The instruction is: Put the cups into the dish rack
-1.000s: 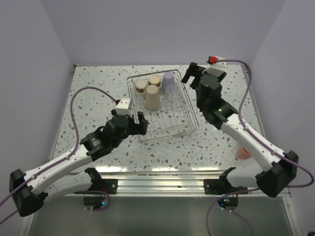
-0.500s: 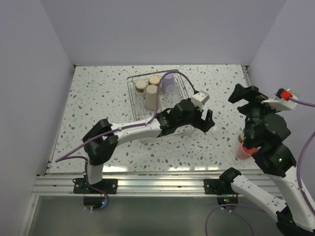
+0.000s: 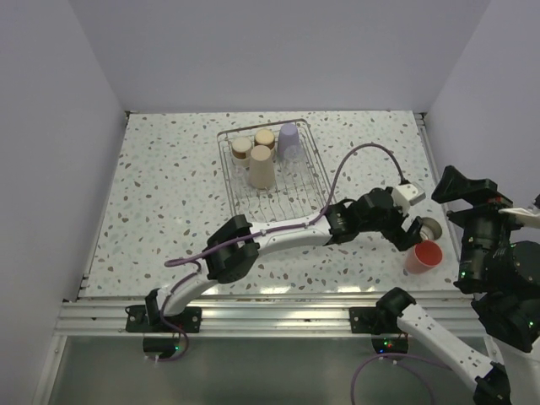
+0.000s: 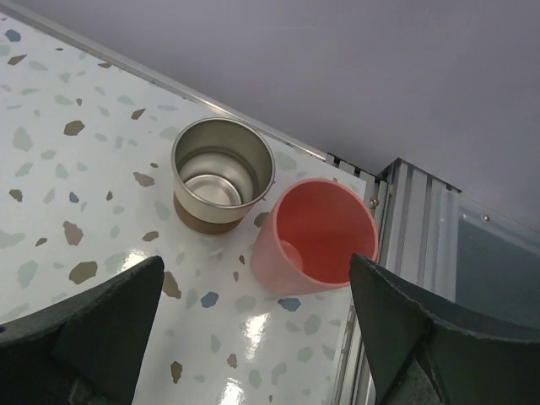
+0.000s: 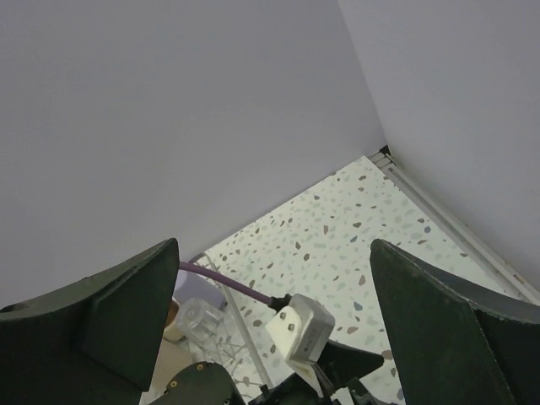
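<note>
The wire dish rack (image 3: pixel 297 196) holds two upturned steel cups with tan bases (image 3: pixel 242 148), a beige tumbler (image 3: pixel 261 167) and a lavender cup (image 3: pixel 288 141). A clear glass cup (image 5: pixel 201 321) shows in it in the right wrist view. A salmon-pink cup (image 3: pixel 424 255) and a steel cup (image 3: pixel 432 228) stand upright, side by side, near the table's right edge. My left gripper (image 3: pixel 411 230) is open and empty just left of them. In the left wrist view the steel cup (image 4: pixel 223 173) and salmon cup (image 4: pixel 314 236) lie ahead of the open left gripper (image 4: pixel 257 337). My right gripper (image 3: pixel 470 189) is open, raised at the right.
The left arm stretches across the table in front of the rack, its purple cable (image 3: pixel 354 160) arching over the rack's right side. The metal rail (image 4: pixel 413 228) and side wall run close behind the salmon cup. The left wrist camera block (image 5: pixel 301 329) sits below the right gripper.
My left arm has swung from the rack's left side across to the two cups at the right. My right arm has pulled back from the rack and risen at the right edge.
</note>
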Robot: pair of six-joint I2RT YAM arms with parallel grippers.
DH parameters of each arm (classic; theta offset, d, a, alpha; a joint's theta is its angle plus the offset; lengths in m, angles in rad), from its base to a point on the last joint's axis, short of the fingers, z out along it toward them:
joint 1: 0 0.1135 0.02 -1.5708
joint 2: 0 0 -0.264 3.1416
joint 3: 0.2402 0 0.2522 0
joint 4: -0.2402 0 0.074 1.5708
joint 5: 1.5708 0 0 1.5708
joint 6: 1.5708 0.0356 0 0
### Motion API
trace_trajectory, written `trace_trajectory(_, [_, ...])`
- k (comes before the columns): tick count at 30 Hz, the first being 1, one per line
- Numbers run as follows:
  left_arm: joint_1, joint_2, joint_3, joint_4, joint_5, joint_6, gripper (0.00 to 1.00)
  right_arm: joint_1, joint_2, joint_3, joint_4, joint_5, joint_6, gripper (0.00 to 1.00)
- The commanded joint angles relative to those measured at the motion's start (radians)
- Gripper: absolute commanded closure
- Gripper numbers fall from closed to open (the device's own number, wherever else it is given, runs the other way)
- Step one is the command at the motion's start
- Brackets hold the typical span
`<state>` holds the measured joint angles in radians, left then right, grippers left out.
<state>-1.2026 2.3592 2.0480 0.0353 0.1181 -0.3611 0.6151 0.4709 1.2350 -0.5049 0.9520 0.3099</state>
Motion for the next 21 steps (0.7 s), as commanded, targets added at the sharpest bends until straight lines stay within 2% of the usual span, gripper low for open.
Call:
trace_trajectory(1, [-0.037,0.055,0.139,-0.11,-0.055,0.082,0.07,0.002,0.014,-0.008,-0.058,-0.007,0.012,0.02])
trace_trajectory(10, [-0.063,0.164,0.231,-0.163,-0.227,0.146,0.05,0.0,-0.005,-0.028,-0.087,-0.041,0.054,0.02])
trace_trajectory(18, [-0.061,0.219,0.282,-0.129,-0.221,0.14,0.06,0.0,-0.014,-0.06,-0.099,-0.042,0.058,0.02])
trace_trajectory(21, [-0.063,0.224,0.285,-0.121,-0.216,0.142,0.12,0.0,-0.02,-0.069,-0.101,-0.041,0.058,0.02])
